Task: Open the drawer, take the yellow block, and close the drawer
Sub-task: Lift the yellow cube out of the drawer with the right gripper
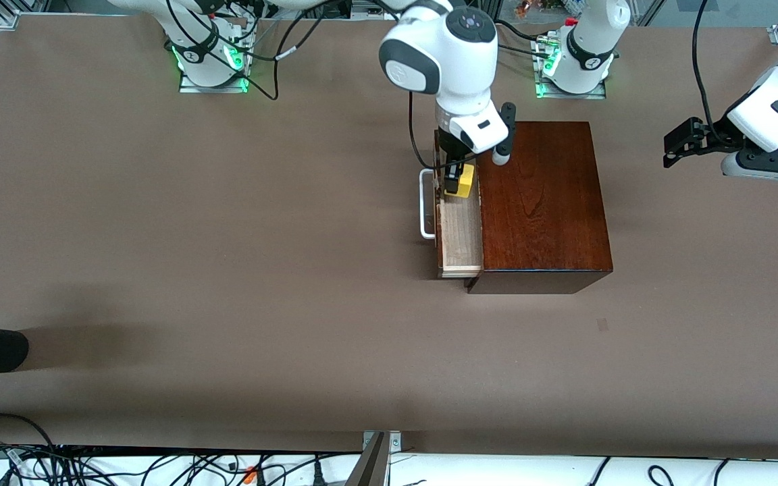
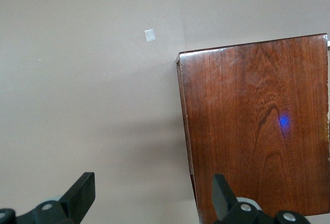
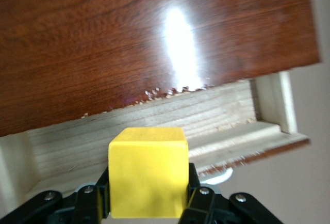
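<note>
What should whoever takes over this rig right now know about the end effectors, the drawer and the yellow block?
Right end effector: shut on the yellow block, over the open drawer, at the end nearer the robots' bases.
Left end effector: open, empty, waiting over the table toward the left arm's end, away from the wooden box.
Done: drawer pulled out, block gripped.
Left: lift the block clear, then push the drawer shut by its white handle.

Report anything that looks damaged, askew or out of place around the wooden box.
Little stands out. The wooden box has small pale chips along its lower edge above the open drawer. The yellow block sits squarely in the right gripper over the drawer; the left gripper waits open over the table, off to the side of the box.
</note>
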Controlling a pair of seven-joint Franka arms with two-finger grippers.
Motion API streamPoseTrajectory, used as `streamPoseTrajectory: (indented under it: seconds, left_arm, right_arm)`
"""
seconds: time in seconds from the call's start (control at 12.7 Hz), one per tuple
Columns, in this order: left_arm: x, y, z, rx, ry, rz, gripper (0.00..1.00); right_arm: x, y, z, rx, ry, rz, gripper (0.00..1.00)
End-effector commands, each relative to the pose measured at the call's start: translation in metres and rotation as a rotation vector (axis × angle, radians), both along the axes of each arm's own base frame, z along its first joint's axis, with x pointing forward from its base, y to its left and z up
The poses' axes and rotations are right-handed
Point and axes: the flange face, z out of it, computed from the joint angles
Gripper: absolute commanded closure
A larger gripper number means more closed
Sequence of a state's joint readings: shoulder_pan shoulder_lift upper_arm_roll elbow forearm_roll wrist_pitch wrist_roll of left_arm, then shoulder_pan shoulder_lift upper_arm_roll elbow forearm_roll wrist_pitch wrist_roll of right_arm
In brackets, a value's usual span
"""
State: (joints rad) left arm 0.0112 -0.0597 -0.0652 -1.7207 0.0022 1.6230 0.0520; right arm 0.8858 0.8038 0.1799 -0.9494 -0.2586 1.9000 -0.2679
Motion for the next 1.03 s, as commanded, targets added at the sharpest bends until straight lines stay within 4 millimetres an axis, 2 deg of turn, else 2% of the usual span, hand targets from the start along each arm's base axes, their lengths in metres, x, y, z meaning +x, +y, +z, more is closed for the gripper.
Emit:
streamPoseTrajectory:
  seconds: [0.0,0.16,0.24,0.32,0.39,0.63,0.71,0.87,0.95]
  left_arm:
    - [-0.002,0.001,0.008,0.022,0.003,-0.024,0.00]
    - [-0.002,0.001,0.008,0.023,0.003,-0.024,0.00]
    - [-0.002,0.001,0.008,0.023,0.003,-0.024,0.00]
    - [-0.002,0.001,0.008,0.022,0.003,-0.023,0.00]
    - [-0.002,0.001,0.008,0.022,0.003,-0.023,0.00]
    - [-0.002,0.002,0.008,0.022,0.003,-0.023,0.00]
    - [-0.002,0.002,0.008,0.022,0.003,-0.023,0.00]
    - [-0.002,0.002,0.008,0.022,0.003,-0.023,0.00]
    - [-0.002,0.002,0.008,0.022,0.003,-0.023,0.00]
  right_arm:
    - [0.016,-0.028,0.047,0.037,0.031,-0.082,0.95]
    - [0.046,-0.065,0.081,0.071,0.061,-0.159,0.95]
    - [0.063,-0.086,0.092,0.076,0.066,-0.193,0.95]
    - [0.082,-0.109,0.101,0.081,0.076,-0.234,0.95]
    - [0.104,-0.141,0.111,0.088,0.099,-0.288,0.95]
    - [0.169,-0.243,0.117,0.085,0.183,-0.434,0.94]
    - [0.187,-0.274,0.116,0.080,0.183,-0.442,0.90]
    - [0.216,-0.332,0.113,0.073,0.191,-0.458,0.91]
    - [0.226,-0.352,0.112,0.083,0.200,-0.491,0.92]
